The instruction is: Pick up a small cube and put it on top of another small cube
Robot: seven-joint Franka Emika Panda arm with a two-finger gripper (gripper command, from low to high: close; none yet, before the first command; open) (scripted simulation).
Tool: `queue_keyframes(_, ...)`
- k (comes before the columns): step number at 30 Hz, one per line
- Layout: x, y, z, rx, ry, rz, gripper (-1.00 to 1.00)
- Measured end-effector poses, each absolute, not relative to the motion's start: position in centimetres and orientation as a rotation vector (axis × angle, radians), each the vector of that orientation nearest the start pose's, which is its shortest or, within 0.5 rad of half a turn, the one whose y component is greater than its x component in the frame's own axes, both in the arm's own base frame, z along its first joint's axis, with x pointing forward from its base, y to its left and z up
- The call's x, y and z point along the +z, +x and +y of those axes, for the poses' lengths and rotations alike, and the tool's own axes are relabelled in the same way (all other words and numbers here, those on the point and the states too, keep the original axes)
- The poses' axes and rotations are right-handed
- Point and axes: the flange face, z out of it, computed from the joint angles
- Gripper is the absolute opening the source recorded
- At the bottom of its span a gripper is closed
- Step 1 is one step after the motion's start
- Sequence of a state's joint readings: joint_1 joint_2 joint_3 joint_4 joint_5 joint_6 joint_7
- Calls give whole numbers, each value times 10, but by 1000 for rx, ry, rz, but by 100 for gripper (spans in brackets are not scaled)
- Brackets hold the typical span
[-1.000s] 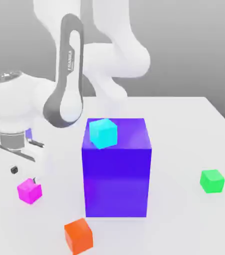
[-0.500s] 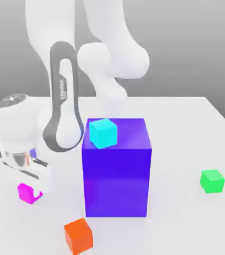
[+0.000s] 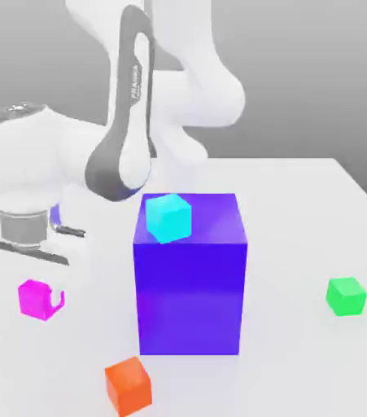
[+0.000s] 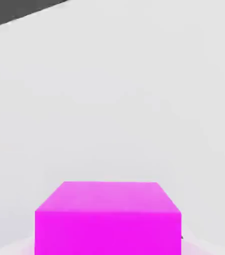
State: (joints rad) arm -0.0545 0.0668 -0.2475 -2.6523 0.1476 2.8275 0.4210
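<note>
Exterior view. One white tabletop, matte and flat, carries five cubes in all. Four are small and of like size: one magenta cube, glossy and plain; one green cube, plain; one orange cube; one cyan cube. The fifth is a large blue-purple block, smooth-faced with sharp edges, with the cyan cube sitting on its top face near the corner toward the view's left. The orange cube lies on the table in front of the block. The green cube rests on the table well apart, at the view's right. One robot arm, white rounded shells with a dark grey band, reaches down at the view's left. Its gripper is pinched on the magenta cube, which sits at the view's left of the block, under the hand; a finger shows against the cube's side. Whether the cube touches the table cannot be told.

Hand view. One magenta cube, flat-topped, evenly coloured, square-edged, sits close under the camera over the plain white table. A dark strip of background lies beyond the table's far edge.
</note>
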Motion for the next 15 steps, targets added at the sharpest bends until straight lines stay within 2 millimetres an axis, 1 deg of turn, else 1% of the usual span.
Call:
queue_keyframes(1, 234, 425, -108, -175, -2864, 1145, -100)
queue_keyframes(3, 243, 442, -45, -185, -2947, 853, -100)
queue_keyframes(5, 251, 449, 18, -192, -3001, 561, -100)
queue_keyframes(6, 253, 446, 48, -185, -3020, 421, -100)
queue_keyframes(8, 254, 433, 105, -160, -3046, 149, -100)
queue_keyframes(10, 255, 411, 158, -134, -3051, -124, -100)
queue_keyframes(13, 256, 366, 231, -96, -3019, -538, -100)
queue_keyframes(15, 256, 330, 272, -76, -2973, -805, -100)
